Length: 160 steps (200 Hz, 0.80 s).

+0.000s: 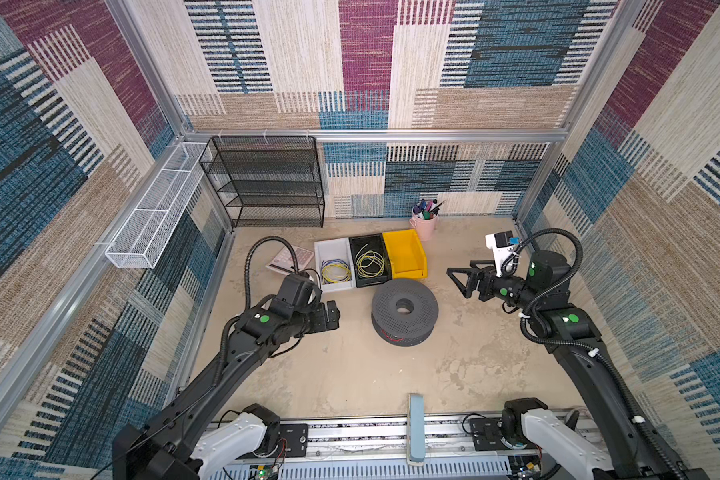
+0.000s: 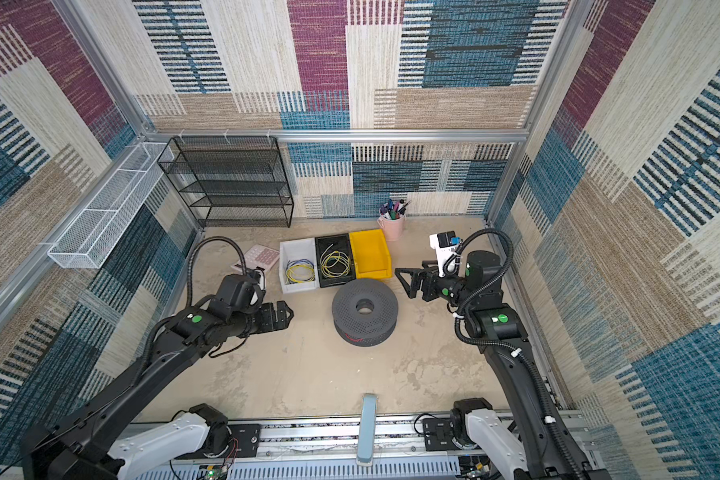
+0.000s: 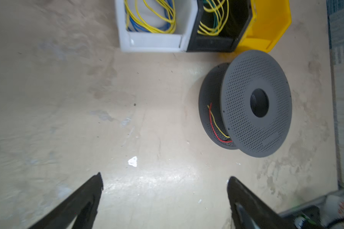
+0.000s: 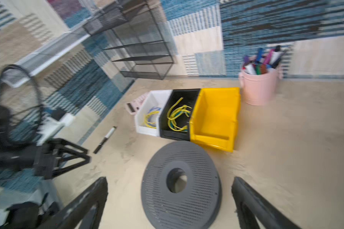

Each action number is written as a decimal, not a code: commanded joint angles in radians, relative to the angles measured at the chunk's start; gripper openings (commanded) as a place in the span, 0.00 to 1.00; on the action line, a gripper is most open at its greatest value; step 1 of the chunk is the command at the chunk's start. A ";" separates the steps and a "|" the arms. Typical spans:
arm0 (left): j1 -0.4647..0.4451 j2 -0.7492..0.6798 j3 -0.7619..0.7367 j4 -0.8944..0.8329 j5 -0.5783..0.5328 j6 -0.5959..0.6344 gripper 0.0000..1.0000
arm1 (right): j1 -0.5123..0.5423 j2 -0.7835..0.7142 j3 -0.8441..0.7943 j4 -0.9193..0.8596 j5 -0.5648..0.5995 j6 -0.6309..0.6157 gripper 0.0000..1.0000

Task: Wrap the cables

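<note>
Left of the spool, the left fingers hover over the bench, spread apart and empty. The red cable lies wound inside the spool, between its flanges. Right of the spool, the right fingers stand apart, empty too.

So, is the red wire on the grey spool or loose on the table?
On it: the left wrist view shows the red wire lying between the flanges of the grey spool, beside a yellow strand.

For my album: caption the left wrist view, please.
Open left gripper over table; red wire in grey spool beside bins.
</note>
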 commanded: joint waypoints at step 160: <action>0.365 0.185 -0.591 1.312 -0.327 0.528 0.99 | -0.097 0.128 -0.801 1.349 0.565 -0.168 0.99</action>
